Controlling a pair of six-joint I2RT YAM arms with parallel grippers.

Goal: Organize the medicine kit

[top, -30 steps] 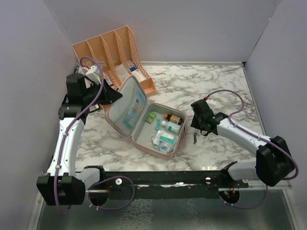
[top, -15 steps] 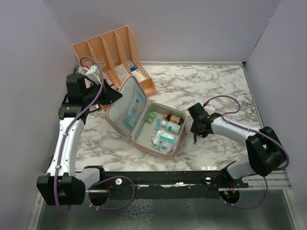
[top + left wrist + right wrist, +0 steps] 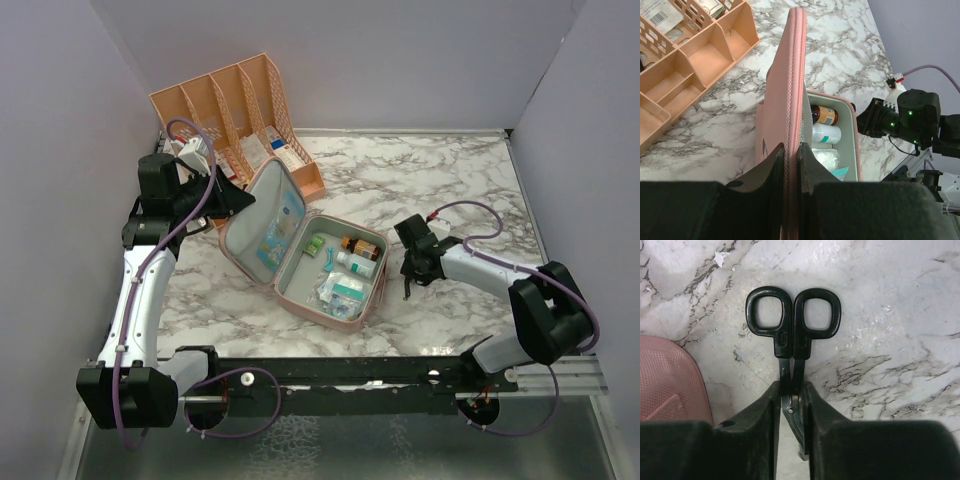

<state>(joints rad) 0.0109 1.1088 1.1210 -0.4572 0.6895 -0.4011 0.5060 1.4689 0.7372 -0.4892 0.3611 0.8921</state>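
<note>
The medicine kit (image 3: 296, 278) lay open in the middle of the marble table (image 3: 450, 180), its base flat and its lid (image 3: 268, 225) standing up on the left side. From overhead the left gripper (image 3: 243, 200) reached the lid's far-left edge, but how it held the lid could not be made out there. The left wrist view showed that: the two fingers were pressed together on the pink zip rim of the lid (image 3: 791, 75), the gripper (image 3: 791, 150) pinching it edge-on. That view also looked down past the lid into the base, where a brown bottle (image 3: 825, 115) and a white bottle (image 3: 826, 134) lay side by side against the grey-green lining. The peach organizer (image 3: 700, 60) stood on the far left, just behind the kit.

To the right of the kit, the overhead view showed the right gripper (image 3: 406, 284) pointing down at the table just beside the base's right wall, with only a small dark shape under it. The right wrist view showed that shape to be black scissors (image 3: 783, 340) lying shut on the marble, handle loops pointing away from the gripper. The right gripper (image 3: 791, 387) had its fingers closed against both sides of the shanks just below the handles. A pink corner of the kit showed at the left edge of that view.
</note>
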